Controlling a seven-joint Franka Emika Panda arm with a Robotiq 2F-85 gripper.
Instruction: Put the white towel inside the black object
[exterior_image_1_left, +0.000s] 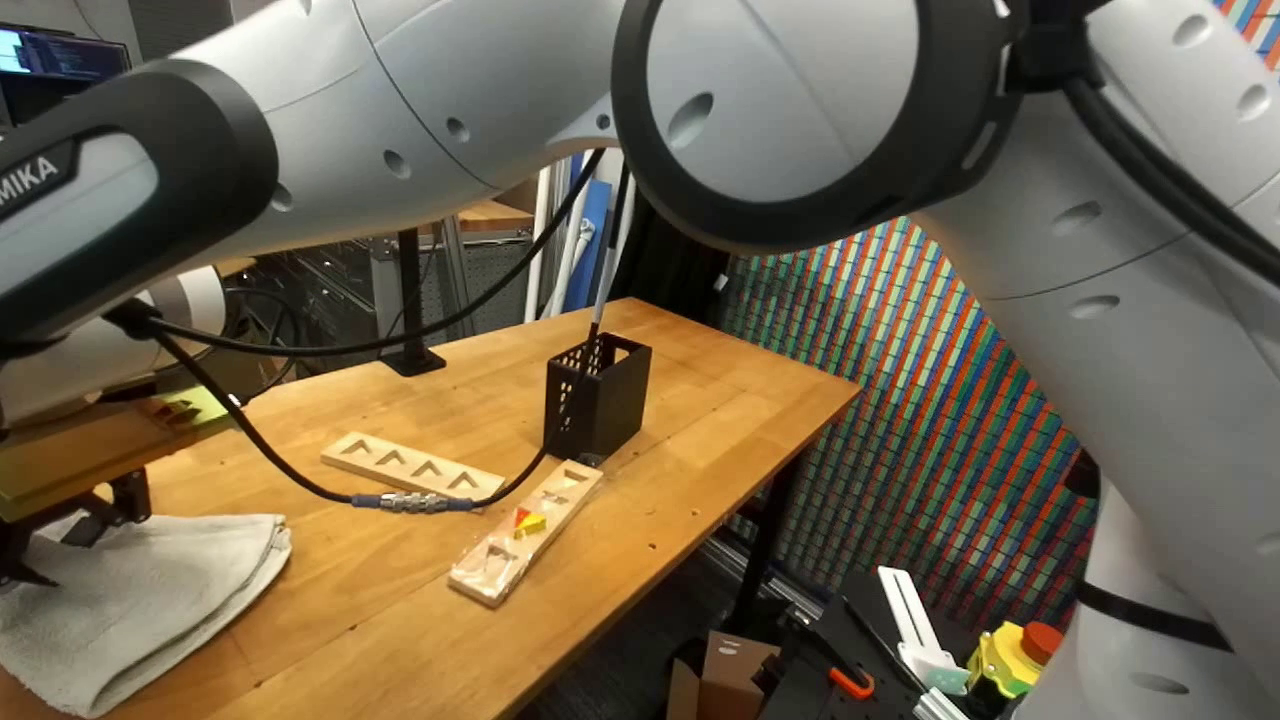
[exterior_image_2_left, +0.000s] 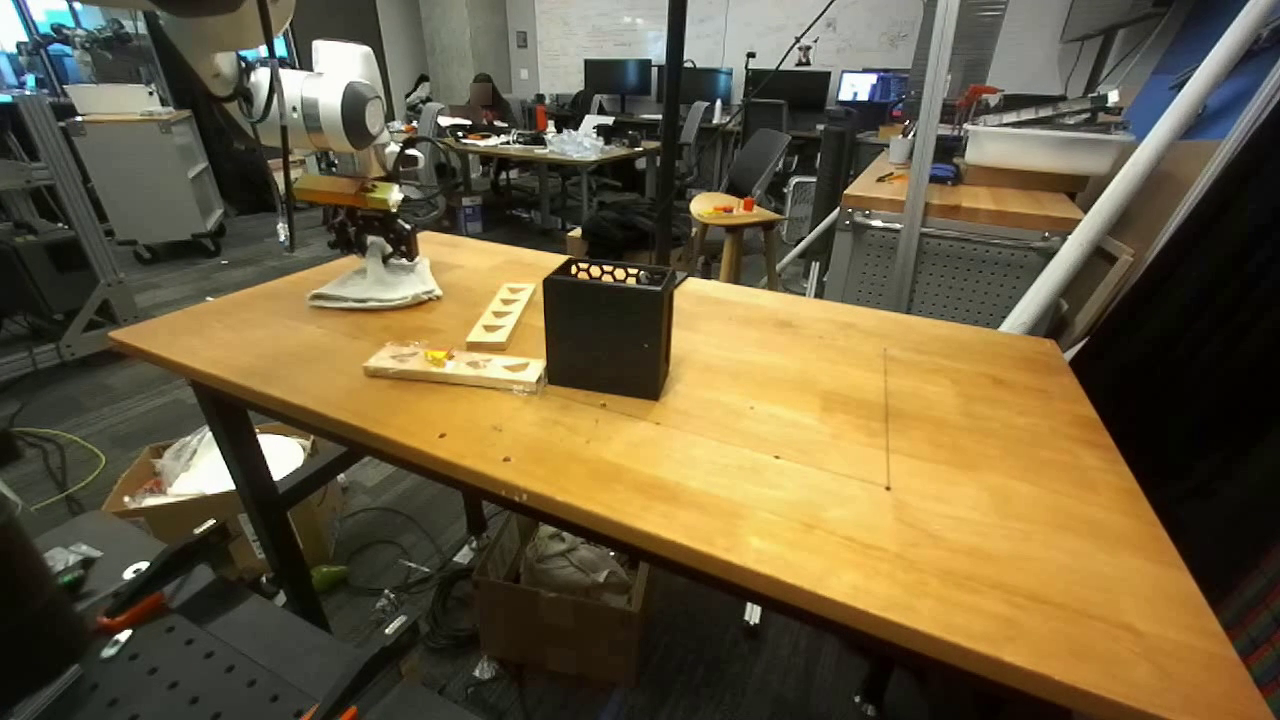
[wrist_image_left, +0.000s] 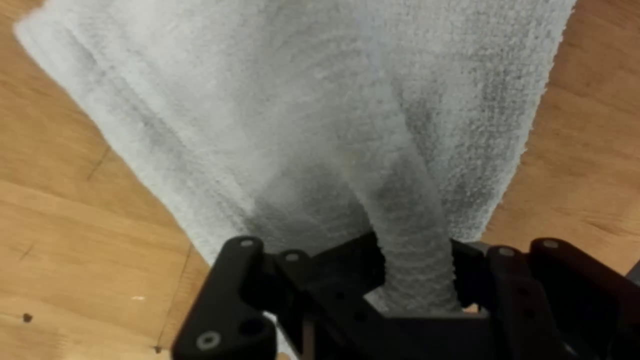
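In the wrist view, a raised fold of the towel (wrist_image_left: 310, 110) is pinched by the claw (wrist_image_left: 419, 265); the rest of it is laid under the claw, on the table (exterior_image_2_left: 800, 500). In both exterior views, the box (exterior_image_2_left: 608, 335) is seen well apart from the claw, and the towel is situated outside this box. Between the claw and the box, a bare board (exterior_image_2_left: 502, 318) is placed. Away from the claw, a wrapped board (exterior_image_2_left: 460, 372) is laid, one end just beside the box.
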